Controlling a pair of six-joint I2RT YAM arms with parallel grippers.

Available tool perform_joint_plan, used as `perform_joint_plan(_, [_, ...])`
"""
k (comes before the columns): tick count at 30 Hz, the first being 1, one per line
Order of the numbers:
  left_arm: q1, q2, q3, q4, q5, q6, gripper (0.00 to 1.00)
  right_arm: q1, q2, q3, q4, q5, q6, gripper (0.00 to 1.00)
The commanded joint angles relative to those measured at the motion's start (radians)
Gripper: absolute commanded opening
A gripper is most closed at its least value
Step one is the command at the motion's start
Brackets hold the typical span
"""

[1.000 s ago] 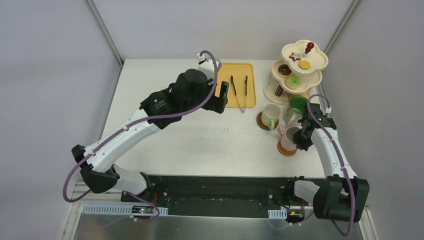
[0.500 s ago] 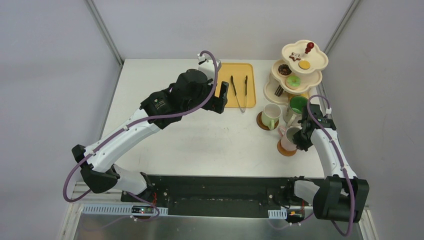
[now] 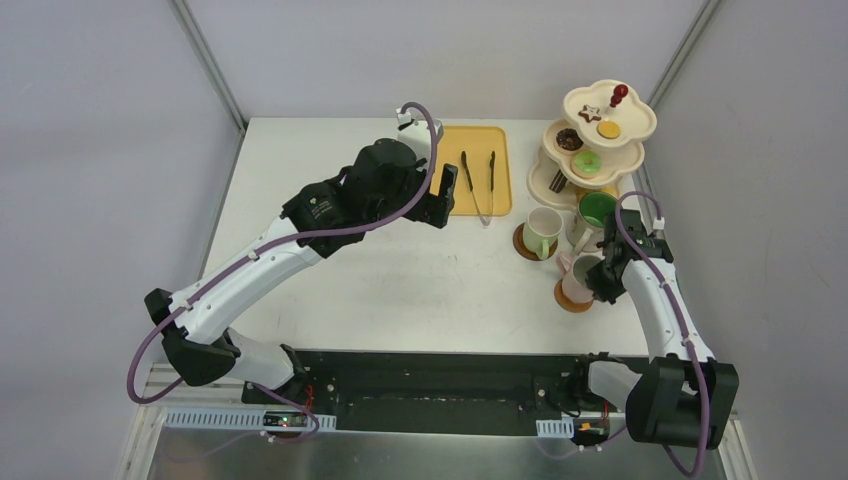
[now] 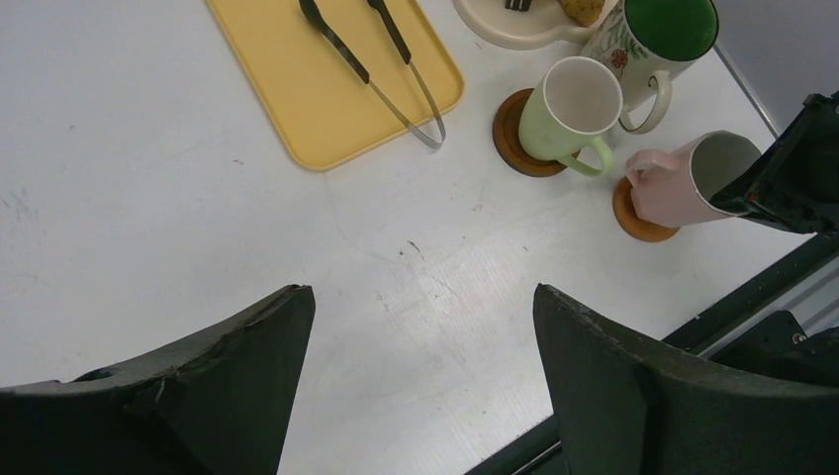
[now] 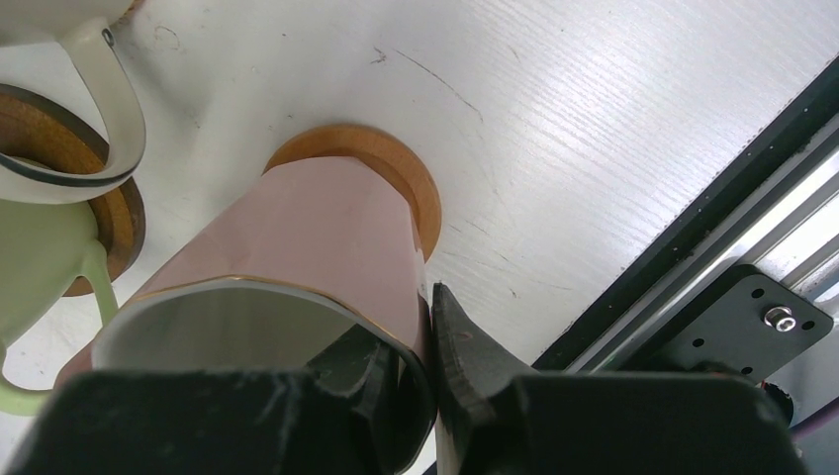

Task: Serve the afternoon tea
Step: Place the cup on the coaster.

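Observation:
My right gripper (image 3: 603,275) (image 5: 420,307) is shut on the rim of the pink mug (image 3: 575,281) (image 5: 307,237), one finger inside and one outside. The mug leans over on a brown coaster (image 3: 572,302) (image 5: 396,173). The pale green mug (image 3: 543,230) (image 4: 569,109) stands on a second coaster (image 4: 510,143). The green-lined patterned mug (image 3: 595,212) (image 4: 658,30) stands behind it. The cream three-tier stand (image 3: 632,122) with its red knob (image 3: 619,93) holds toy pastries (image 3: 586,161) at the back right. My left gripper (image 3: 445,195) (image 4: 420,292) is open and empty, above the table's middle.
A yellow tray (image 3: 455,190) (image 4: 297,89) with black tongs (image 3: 478,180) (image 4: 386,59) lies at the back centre, just beyond my left gripper. The table's black front rail (image 5: 693,228) runs close in front of the pink mug.
The right arm has shifted very slightly while holding the pink mug. The left arm has not moved.

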State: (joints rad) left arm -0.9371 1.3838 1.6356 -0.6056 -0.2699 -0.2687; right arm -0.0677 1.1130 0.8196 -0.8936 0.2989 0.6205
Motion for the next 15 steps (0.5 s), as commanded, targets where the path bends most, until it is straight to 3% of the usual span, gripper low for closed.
perform_joint_plan(1, [-0.009,-0.007,0.031,0.006,-0.004,0.016,0.84,-0.006,-0.012,0.017,-0.019,0.012,0.033,0.02])
perform_joint_plan(8, [-0.008,-0.011,0.025,0.013,-0.006,0.011,0.84,-0.004,0.002,0.0,-0.018,-0.007,0.035,0.17])
perform_joint_plan(15, [-0.007,0.003,0.032,0.015,-0.003,0.015,0.84,-0.004,-0.007,0.02,-0.017,-0.033,0.006,0.53])
